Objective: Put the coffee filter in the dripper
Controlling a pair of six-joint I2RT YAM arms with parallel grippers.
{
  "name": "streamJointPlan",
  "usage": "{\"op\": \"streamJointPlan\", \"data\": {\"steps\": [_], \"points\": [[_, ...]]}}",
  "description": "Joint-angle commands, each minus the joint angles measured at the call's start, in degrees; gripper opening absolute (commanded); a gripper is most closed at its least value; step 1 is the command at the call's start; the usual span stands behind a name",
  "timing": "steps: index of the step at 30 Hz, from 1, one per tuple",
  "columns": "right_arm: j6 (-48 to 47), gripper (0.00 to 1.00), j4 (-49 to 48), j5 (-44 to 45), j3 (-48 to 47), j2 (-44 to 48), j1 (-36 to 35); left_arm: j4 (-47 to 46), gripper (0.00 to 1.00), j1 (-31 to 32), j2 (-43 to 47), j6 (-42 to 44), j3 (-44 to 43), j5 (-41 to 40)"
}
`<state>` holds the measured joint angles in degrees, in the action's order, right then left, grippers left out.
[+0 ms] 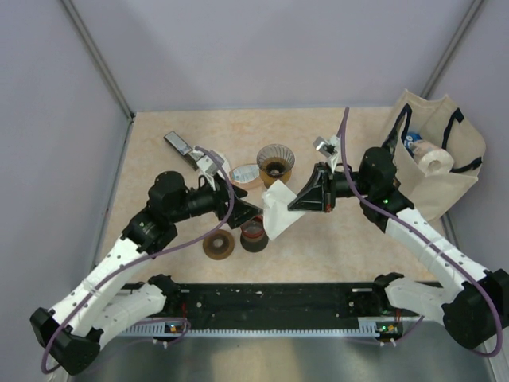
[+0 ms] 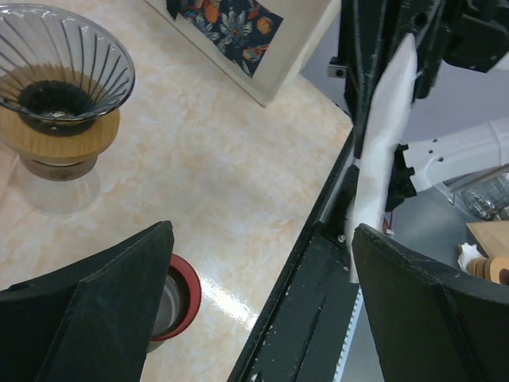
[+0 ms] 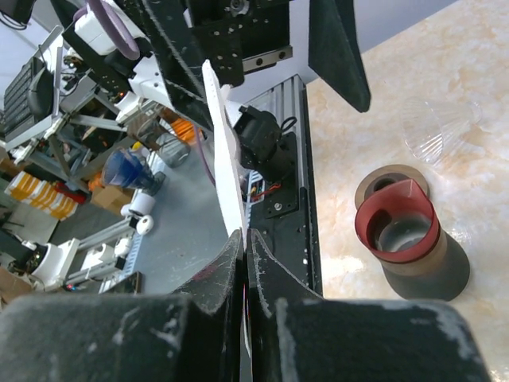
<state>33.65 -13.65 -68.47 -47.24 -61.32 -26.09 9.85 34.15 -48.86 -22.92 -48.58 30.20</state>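
Note:
My right gripper (image 1: 296, 200) is shut on a white paper coffee filter (image 1: 278, 212) and holds it above the table; in the right wrist view the filter (image 3: 225, 163) is edge-on, pinched between the fingers (image 3: 219, 267). My left gripper (image 1: 253, 212) is open, just left of the filter, with its right finger (image 2: 433, 298) next to the filter's edge (image 2: 380, 151). The glass dripper on a wooden collar (image 1: 275, 164) stands behind them, empty; it also shows in the left wrist view (image 2: 60, 91).
A dark cup with a red rim (image 1: 254, 235) and a brown tape roll (image 1: 218, 244) stand in front of my left gripper. A clear glass vessel (image 1: 243, 173), a flat packet (image 1: 177, 144) and a canvas tote bag (image 1: 433, 159) are on the table.

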Motion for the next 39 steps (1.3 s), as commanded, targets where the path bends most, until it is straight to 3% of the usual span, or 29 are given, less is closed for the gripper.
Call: {"op": "streamJointPlan", "data": {"steps": [1, 6, 14, 22, 39], "points": [[-3.23, 0.00, 0.81, 0.17, -2.76, -0.29, 0.16, -6.16, 0.99, -0.14, 2.98, -0.99, 1.73, 4.79], [-4.64, 0.00, 2.75, -0.53, -2.94, -0.03, 0.07, -5.54, 0.99, -0.23, 2.19, -1.43, 0.24, 2.07], [-7.54, 0.00, 5.12, -2.90, -2.94, 1.29, 0.07, -2.11, 0.99, -0.31, 1.58, -2.39, -3.98, -9.19], [-8.33, 0.00, 5.92, -2.99, -3.29, 1.38, 0.07, -4.66, 0.99, -0.14, -1.15, -0.91, -4.60, -1.37], [-8.07, 0.00, 6.27, -3.16, -3.56, 1.03, 0.07, -5.80, 0.99, -0.14, -4.84, -0.81, -5.04, 3.29]]}}
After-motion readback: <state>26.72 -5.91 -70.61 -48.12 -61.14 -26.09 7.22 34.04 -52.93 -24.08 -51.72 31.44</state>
